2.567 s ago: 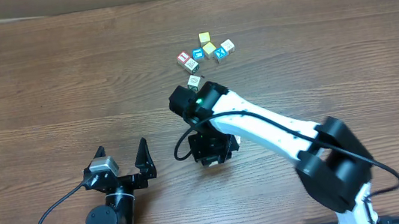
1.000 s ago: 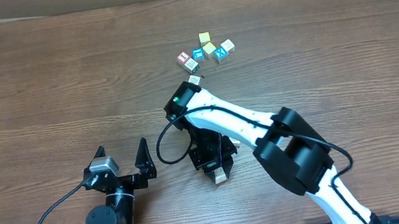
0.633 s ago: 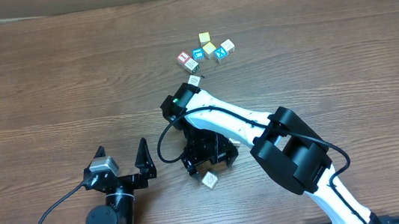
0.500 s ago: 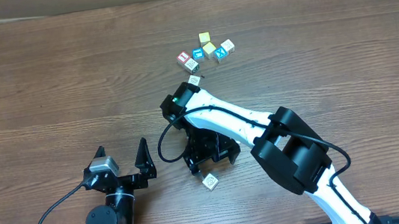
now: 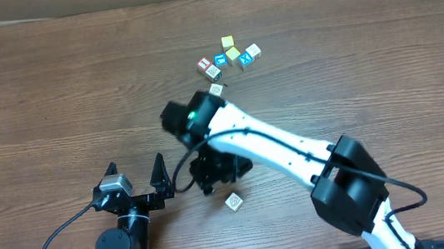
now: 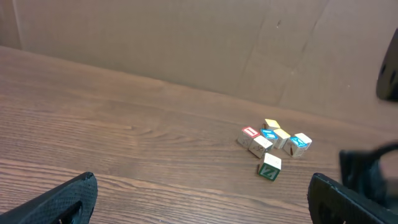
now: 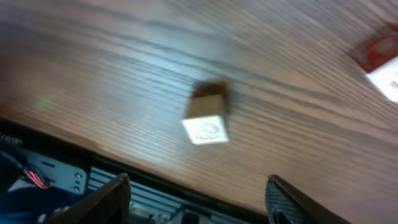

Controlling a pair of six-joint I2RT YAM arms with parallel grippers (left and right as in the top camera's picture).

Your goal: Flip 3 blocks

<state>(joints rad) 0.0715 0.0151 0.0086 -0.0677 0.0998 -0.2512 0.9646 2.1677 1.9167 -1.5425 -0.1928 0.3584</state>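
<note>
Near the front of the wooden table point(image 5: 51, 94), a cream block point(image 5: 232, 201) lies loose on the grain, just on the near side of my right gripper point(image 5: 219, 173), whose fingers stand well apart with nothing between them. My left gripper point(image 5: 137, 178) rests at the near left, spread wide and empty. Far behind, a cluster of cubes point(image 5: 231, 55) sits, a lone block point(image 5: 216, 90) slightly nearer
</note>
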